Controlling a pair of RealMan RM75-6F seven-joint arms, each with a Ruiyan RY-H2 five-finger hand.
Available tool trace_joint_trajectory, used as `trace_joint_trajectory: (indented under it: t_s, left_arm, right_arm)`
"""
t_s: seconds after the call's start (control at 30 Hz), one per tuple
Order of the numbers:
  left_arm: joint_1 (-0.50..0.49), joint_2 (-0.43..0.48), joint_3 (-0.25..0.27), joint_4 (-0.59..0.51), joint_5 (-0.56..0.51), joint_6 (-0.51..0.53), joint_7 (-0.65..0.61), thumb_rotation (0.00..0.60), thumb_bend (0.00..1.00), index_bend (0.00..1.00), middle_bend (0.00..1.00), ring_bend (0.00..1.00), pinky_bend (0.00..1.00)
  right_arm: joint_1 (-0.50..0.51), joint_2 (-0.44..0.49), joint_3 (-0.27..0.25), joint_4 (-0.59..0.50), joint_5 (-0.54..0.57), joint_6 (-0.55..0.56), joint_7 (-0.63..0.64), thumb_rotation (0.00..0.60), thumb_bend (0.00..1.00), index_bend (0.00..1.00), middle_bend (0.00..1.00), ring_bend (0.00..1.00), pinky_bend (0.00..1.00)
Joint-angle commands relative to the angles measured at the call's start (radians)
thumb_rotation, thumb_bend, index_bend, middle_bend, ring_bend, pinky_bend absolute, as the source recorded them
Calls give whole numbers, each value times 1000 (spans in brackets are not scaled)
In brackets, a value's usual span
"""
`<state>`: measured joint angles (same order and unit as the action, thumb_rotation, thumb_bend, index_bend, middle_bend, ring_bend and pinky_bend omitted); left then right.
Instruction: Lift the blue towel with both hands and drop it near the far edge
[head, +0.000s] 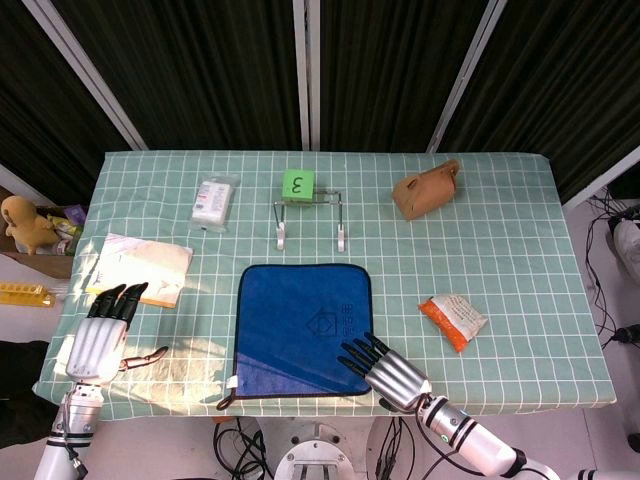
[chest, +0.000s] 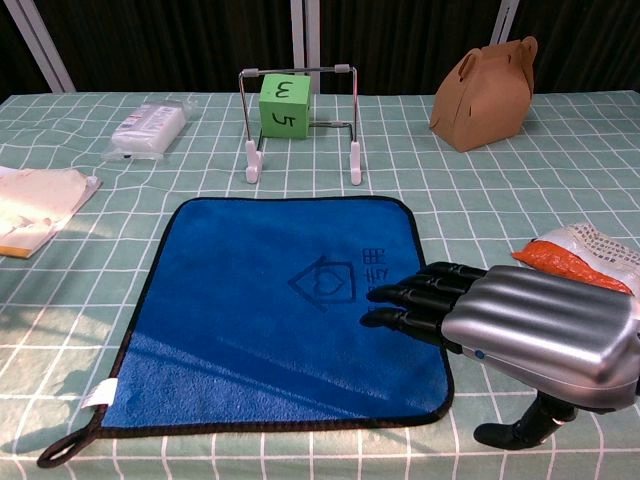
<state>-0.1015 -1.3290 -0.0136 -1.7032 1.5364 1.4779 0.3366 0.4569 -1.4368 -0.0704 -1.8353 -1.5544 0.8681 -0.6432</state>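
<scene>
Blue square terry towel with dark trim (head: 303, 330) is seen lying flat on the green checked desk (head: 520, 230), unlifted. Task is judged barely begun: no grasp made, lift and drop at far edge all left.

Right hand (head: 385, 370) is held with fingers stretched out and apart, nothing gripped; its fingertips (chest: 400, 305) are laid over the towel's near right part, beside the printed house mark. Whether the tips press the cloth cannot be told. Left hand (head: 100, 335) is kept well to the left of the towel, fingers extended, empty, over bare desk.

Beyond the right hand, toward the far edge, a wire stand with a green numbered cube (head: 298, 184) and a brown paper box (head: 426, 192) are noted; the drop zone is judged to lie between or beside these. An orange-and-white packet (head: 452, 320) is placed just right of the right hand.
</scene>
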Motion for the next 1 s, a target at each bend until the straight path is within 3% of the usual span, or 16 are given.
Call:
trace_joint_trajectory:
  t_s: [0.03, 0.23, 1.0]
  left_arm:
    - [0, -1, 0, 4, 0, 2, -3, 397, 27, 97, 142, 118, 153]
    - [1, -4, 2, 8, 1, 3, -3, 397, 27, 97, 142, 118, 153]
    - [6, 12, -4, 1, -5, 17, -8, 396, 30, 97, 142, 118, 153]
  right_arm:
    - [5, -5, -1, 3, 5, -1, -5, 600, 159, 23, 0, 0, 0]
    - [19, -24, -4, 20, 9, 0, -3, 600, 169, 80, 0, 0, 0]
    - [81, -94, 6, 60, 66, -21, -62, 600, 200, 137, 0, 0, 0]
